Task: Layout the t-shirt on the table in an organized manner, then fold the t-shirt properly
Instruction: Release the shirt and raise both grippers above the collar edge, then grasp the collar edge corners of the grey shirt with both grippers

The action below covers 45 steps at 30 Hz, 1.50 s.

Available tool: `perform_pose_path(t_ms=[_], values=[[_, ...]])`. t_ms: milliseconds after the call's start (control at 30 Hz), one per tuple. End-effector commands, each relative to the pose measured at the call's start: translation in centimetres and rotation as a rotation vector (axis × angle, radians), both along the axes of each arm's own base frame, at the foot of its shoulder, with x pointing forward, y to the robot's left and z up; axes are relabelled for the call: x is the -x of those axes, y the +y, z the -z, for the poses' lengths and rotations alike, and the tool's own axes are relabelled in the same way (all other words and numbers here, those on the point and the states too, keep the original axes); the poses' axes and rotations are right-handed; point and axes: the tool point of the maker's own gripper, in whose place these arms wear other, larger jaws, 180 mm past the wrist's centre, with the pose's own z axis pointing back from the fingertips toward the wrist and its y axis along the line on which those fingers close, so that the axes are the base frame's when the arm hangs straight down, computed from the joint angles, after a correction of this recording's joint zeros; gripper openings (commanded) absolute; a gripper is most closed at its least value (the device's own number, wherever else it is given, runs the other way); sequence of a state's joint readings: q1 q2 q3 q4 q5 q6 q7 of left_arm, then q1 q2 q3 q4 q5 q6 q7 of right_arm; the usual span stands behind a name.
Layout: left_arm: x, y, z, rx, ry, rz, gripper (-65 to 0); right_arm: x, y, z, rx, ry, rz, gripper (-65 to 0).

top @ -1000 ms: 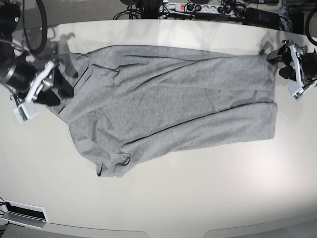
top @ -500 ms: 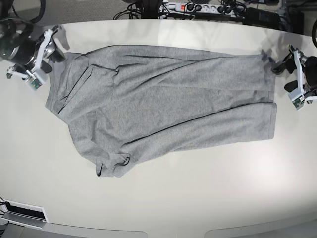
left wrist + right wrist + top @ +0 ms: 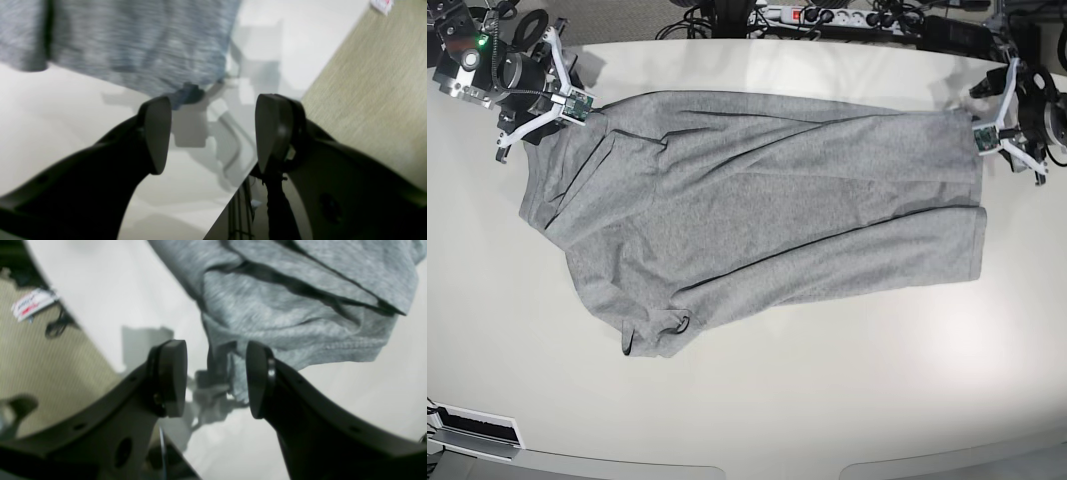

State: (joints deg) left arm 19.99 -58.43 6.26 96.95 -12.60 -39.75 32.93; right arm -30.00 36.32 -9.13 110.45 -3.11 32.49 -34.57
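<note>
"What's the left gripper (image 3: 213,133) up to?"

"It's partly open with nothing in it, near a corner of the grey t-shirt (image 3: 787,200). The shirt stretches away from it towards the other arm."

"And the right gripper (image 3: 215,378)?"

"Open too, a clear gap between its fingers. A corner of cloth shows between and beyond them, but I can't tell whether they touch it."

"How's the shirt lying?"

"Between the two grippers, on the white table (image 3: 827,380), with long creases and a rumpled, bunched part nearer the right gripper than the left."
</note>
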Motion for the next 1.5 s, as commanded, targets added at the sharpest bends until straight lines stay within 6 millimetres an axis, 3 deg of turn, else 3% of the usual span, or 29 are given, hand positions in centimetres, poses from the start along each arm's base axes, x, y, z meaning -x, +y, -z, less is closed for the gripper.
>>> perform_pose_path(t_ms=[0, 200, 367, 533, 800, 867, 1000, 1200, 1333, 1467], values=[[-0.5, 0.3, -0.6, -0.011, -0.014, 0.027, -24.9, -0.9, -0.8, -0.3, 0.014, -0.039, 0.014, -35.3], [-0.2, -0.1, -0.4, 0.001, -0.006, 0.037, -24.9, -1.7, -1.6, 0.4, 0.0, -0.065, 0.048, -35.3], [-0.2, -0.1, -0.4, 0.005, -0.006, 0.036, -24.9, -1.2, -2.3, 1.9, -0.018, -0.041, 0.073, -35.2], [-0.2, -0.2, -0.4, 0.008, -0.007, 0.036, -24.9, -1.6, -4.3, 3.7, -0.004, -0.004, 0.13, -35.2], [-0.2, -0.2, -0.4, 0.008, -0.007, 0.036, -24.9, -2.6, -3.8, 4.9, -0.04, 0.026, 0.149, -35.5], [-0.2, -0.2, -0.4, 0.008, -0.007, 0.036, -24.9, -2.2, -3.6, 5.2, -0.044, 0.047, 0.138, -42.0], [-0.2, -0.2, -0.4, 0.008, -0.007, 0.036, -24.9, -1.5, -3.8, 5.7, -0.03, 0.08, 0.135, -65.0], [-0.4, 0.6, -0.4, -0.036, -0.019, 0.062, -25.5, -1.9, -4.5, 5.6, -0.007, 0.061, 0.169, -65.0], [-0.5, 0.7, -0.3, -0.046, -0.024, 0.073, -32.4, -1.9, -4.5, 5.6, -0.007, 0.061, 0.169, -65.0], [-0.9, 0.6, -0.4, -0.035, -0.055, 0.106, -31.8, -1.9, -3.9, 5.6, -0.052, 0.07, 0.19, -65.0]])
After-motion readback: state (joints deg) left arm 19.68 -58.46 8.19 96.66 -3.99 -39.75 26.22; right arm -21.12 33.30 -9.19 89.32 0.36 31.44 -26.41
